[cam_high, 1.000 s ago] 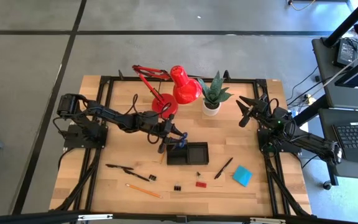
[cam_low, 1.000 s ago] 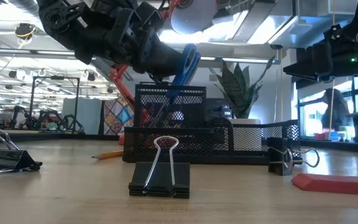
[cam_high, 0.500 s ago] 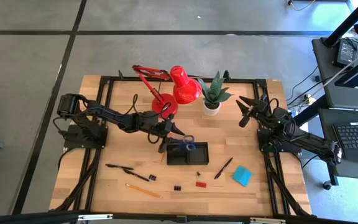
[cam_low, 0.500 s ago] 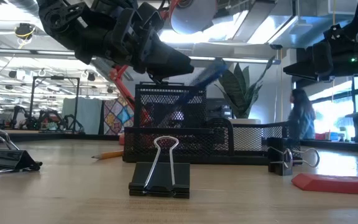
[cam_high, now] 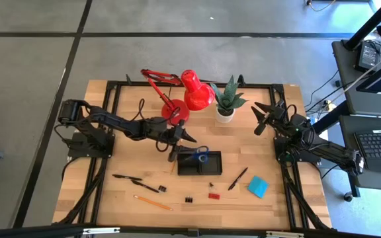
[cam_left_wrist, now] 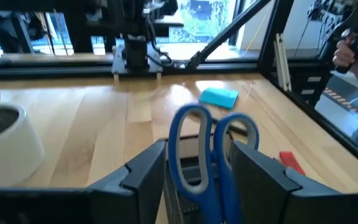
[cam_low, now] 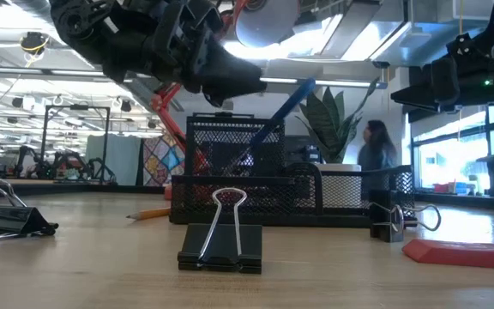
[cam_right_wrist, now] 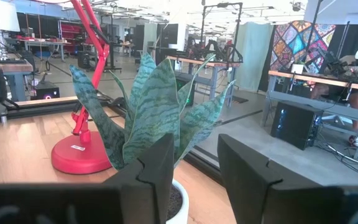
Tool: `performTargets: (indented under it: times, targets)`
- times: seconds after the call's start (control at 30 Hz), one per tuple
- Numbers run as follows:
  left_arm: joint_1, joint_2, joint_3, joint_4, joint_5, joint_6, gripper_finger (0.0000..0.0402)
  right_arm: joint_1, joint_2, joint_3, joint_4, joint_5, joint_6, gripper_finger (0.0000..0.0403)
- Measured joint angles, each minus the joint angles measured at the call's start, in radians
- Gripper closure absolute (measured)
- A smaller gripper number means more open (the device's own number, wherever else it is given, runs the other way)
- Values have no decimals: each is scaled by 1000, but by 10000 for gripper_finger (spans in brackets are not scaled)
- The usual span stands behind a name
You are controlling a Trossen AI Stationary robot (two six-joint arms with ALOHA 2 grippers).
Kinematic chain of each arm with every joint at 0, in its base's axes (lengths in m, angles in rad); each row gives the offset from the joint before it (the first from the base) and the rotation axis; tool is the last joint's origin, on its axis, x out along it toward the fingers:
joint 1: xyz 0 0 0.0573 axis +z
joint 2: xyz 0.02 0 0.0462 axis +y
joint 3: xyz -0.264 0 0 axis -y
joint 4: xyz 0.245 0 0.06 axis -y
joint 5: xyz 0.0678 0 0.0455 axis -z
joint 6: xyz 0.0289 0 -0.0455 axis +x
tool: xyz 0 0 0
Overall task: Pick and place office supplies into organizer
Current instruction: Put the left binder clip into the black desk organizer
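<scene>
The blue-handled scissors (cam_high: 201, 156) stand in the tall mesh cup of the black organizer (cam_high: 209, 166). Their blades are down inside the cup and their handles (cam_low: 292, 99) lean out over the cup's rim toward the table's right. My left gripper (cam_high: 185, 138) hangs open just left of the handles, above the cup (cam_low: 230, 146), and is clear of them. In the left wrist view the handle loops (cam_left_wrist: 207, 146) show beyond the gap between my fingers. My right gripper (cam_high: 260, 118) waits open at the far right, near the potted plant, with nothing between its fingers (cam_right_wrist: 157, 171).
A red desk lamp (cam_high: 190, 92) and the plant (cam_high: 227, 99) stand behind the organizer. In front of it lie black pens (cam_high: 134, 180), a pencil (cam_high: 154, 202), a black clip (cam_low: 221, 239), a red eraser (cam_high: 213, 196), another pen (cam_high: 238, 178) and a blue note pad (cam_high: 257, 186).
My left gripper has opened and let go of the scissors while staying in place. The scissors, held upright over the cup a second ago, have tipped over. Their handles now lean toward the table's right while the blades stay in the cup.
</scene>
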Motion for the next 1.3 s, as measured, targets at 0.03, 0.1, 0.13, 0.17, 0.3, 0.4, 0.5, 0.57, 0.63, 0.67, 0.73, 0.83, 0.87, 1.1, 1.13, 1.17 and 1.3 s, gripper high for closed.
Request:
performTargets:
  times: [0.03,0.1,0.13,0.17,0.3,0.4,0.5,0.57,0.63,0.67,0.73,0.83,0.87,1.1,1.13,1.17,1.3]
  targets:
    - [-2,-10,0,-1,0,0,230,0,0,0,-1,0,0,275]
    - [-8,-29,0,-17,0,0,230,0,0,0,-4,0,0,275]
    - [-13,-38,0,-33,0,0,230,0,0,0,-6,0,0,275]
    - [-18,-48,0,-58,1,0,230,0,0,0,-10,0,0,275]
    - [-48,-83,0,-167,1,0,232,0,0,0,-13,0,-9,275]
    - [-79,-103,0,-238,1,-30,233,0,0,0,-13,0,-11,275]
    - [-118,-130,0,-310,0,-60,233,0,0,0,-13,0,-11,275]
    - [-148,-149,0,-341,-18,-68,233,0,0,0,-13,0,-11,275]
    - [-183,-168,0,-358,-63,-69,233,0,0,0,-13,0,-18,275]
    - [-201,-178,0,-364,-91,-69,233,0,0,0,-13,0,-18,275]
    - [-235,-193,0,-385,-147,-69,233,0,0,0,-13,0,-18,275]
    - [-290,-212,0,-407,-246,-69,233,0,0,0,-13,0,-19,275]
    - [-309,-216,0,-411,-291,-68,233,0,0,0,-13,0,-19,275]
    - [-455,-211,87,-535,-540,-38,233,0,0,0,-13,0,-13,275]
    - [-475,-207,114,-576,-564,-29,233,0,0,0,-13,0,-5,275]
    - [-496,-203,139,-624,-584,-24,233,0,0,0,-13,0,5,275]
    - [-556,-180,211,-733,-658,-52,233,0,0,0,-13,0,12,275]
